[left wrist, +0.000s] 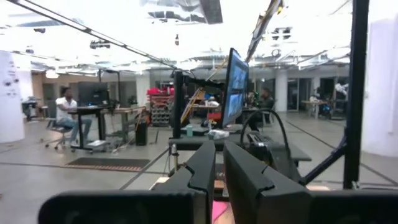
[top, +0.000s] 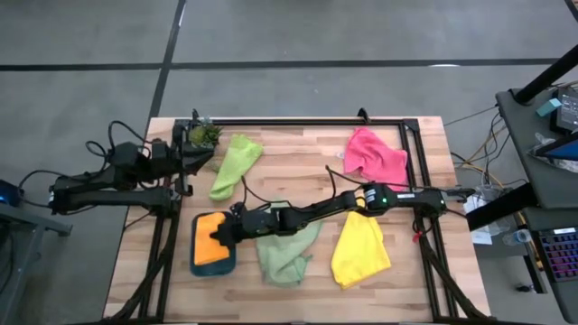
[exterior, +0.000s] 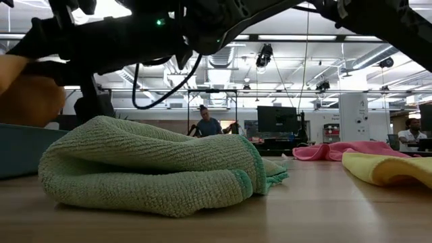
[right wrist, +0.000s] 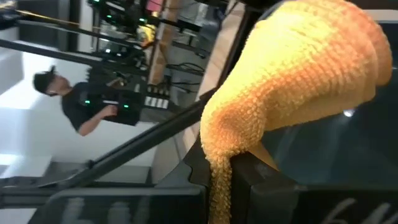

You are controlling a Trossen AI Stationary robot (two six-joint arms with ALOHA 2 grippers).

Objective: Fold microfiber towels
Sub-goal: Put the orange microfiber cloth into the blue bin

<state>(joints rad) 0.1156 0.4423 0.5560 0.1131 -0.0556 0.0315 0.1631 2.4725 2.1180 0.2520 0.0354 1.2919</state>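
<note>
My right arm reaches from the table's right side to the teal tray (top: 215, 264) at the near left. My right gripper (top: 231, 236) is shut on the orange towel (top: 209, 236) over that tray. The sage green towel (top: 287, 253) lies bunched beside the tray, and the yellow towel (top: 361, 253) lies right of it. At the far side, the lime green towel (top: 235, 162) lies left and the pink towel (top: 375, 155) right. My left gripper (left wrist: 216, 171) is shut on nothing, drawn back at the table's left edge. My right gripper pinches a thin bit of the orange towel (right wrist: 217, 155) between its two fingers (right wrist: 273, 180). The fingers come about level from the table's right side. The towel bulges out past the fingertips as a rounded bundle (right wrist: 298, 74) over the tray (exterior: 20, 148). I cannot tell whether it touches the tray.
A small potted plant (top: 203, 135) stands at the far left corner, close to my left gripper. A black frame (top: 307, 120) runs along the table's edges. Beyond the table are desks, monitors and several people. Bare wood lies between the towels in the table's middle.
</note>
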